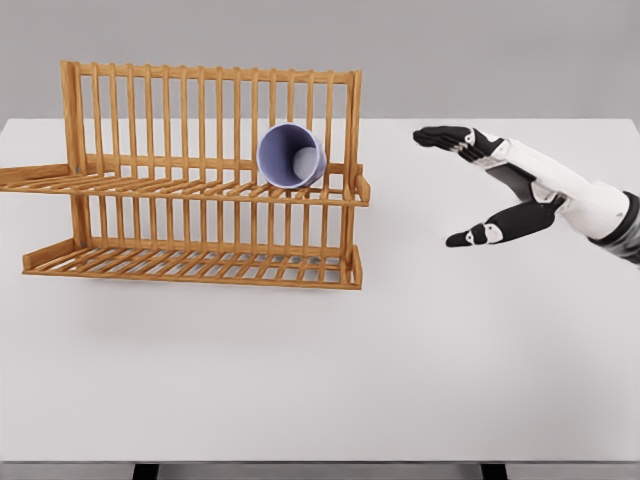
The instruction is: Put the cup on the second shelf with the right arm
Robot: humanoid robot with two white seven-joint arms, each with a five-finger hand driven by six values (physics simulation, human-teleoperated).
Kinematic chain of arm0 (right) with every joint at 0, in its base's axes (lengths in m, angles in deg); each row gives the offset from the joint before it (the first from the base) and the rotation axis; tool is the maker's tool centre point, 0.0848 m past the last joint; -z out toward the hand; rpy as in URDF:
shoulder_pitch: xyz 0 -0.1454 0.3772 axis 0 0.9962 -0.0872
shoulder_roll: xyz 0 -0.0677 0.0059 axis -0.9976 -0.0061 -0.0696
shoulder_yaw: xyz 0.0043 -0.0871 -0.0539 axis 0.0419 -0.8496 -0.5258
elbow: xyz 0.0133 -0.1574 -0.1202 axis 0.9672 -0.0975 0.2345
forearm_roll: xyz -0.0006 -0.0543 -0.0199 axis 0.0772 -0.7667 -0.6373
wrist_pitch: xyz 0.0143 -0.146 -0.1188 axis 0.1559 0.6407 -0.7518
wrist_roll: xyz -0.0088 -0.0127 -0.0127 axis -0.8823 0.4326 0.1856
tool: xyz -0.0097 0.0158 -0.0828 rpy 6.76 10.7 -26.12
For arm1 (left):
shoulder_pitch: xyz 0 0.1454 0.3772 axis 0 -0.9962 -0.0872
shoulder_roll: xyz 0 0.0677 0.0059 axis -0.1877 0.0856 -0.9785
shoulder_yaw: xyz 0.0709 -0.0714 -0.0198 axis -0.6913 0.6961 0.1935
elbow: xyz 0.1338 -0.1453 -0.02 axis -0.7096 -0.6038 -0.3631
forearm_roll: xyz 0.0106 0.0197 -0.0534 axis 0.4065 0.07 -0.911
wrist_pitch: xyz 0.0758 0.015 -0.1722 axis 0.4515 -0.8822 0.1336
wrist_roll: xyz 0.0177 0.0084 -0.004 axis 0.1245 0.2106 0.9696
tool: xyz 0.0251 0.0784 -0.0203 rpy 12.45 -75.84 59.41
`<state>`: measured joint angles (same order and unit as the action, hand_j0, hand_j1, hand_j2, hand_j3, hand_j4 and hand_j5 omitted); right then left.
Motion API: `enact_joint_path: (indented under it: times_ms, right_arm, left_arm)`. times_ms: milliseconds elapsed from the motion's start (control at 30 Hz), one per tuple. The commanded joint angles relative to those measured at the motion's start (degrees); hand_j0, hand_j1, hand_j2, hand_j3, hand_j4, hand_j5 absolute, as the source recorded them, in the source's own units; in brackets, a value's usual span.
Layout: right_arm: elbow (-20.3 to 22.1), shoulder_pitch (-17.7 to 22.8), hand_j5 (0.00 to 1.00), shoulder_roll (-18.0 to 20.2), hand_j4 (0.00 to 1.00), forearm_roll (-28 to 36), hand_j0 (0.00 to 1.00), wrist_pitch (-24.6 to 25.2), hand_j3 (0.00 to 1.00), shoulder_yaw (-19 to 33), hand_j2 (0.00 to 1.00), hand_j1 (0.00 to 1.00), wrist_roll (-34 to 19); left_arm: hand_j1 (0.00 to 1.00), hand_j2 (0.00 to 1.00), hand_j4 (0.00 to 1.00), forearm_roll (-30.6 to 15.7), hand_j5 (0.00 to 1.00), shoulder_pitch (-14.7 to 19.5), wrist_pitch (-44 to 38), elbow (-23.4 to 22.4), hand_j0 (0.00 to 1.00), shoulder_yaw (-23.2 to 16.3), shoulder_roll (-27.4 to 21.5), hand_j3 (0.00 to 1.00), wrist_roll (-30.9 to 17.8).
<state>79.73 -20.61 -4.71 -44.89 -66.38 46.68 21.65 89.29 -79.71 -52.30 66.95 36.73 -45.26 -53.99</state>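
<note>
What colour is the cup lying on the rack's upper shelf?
The cup is pale purple-blue, lavender, seen best in the head view.

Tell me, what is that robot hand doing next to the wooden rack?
The right hand hangs over the white table beside the wooden rack, fingers spread, holding nothing. A purple cup lies on its side on the rack's upper shelf, its open mouth facing the camera. The hand is well clear of the cup, so the cup looks placed already. The left arm is out of sight.
</note>
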Motion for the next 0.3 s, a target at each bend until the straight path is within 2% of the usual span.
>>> enact_joint_path:
  times_ms: [0, 67, 267]
  right_arm:
    - [0.38, 0.53, 1.0, 4.26, 1.0, 1.42, 1.0, 0.18, 1.0, 3.18, 1.0, 1.0, 0.03]
    - [0.38, 2.11, 1.0, 5.41, 1.0, 1.42, 1.0, 0.18, 1.0, 4.15, 1.0, 1.0, 0.03]
    - [0.55, 2.03, 1.0, 5.23, 1.0, 1.33, 1.0, 0.18, 1.0, 4.24, 1.0, 1.0, 0.03]
  left_arm:
    - [1.0, 1.0, 1.0, -0.01, 1.0, 0.0, -0.03, -0.01, 1.0, -0.02, 0.0, 1.0, -0.01]
    - [1.0, 1.0, 1.0, -0.01, 1.0, 0.0, -0.03, -0.01, 1.0, -0.02, 0.0, 1.0, -0.01]
    - [1.0, 1.0, 1.0, -0.01, 1.0, 0.0, 0.06, -0.01, 1.0, -0.02, 0.0, 1.0, -0.01]
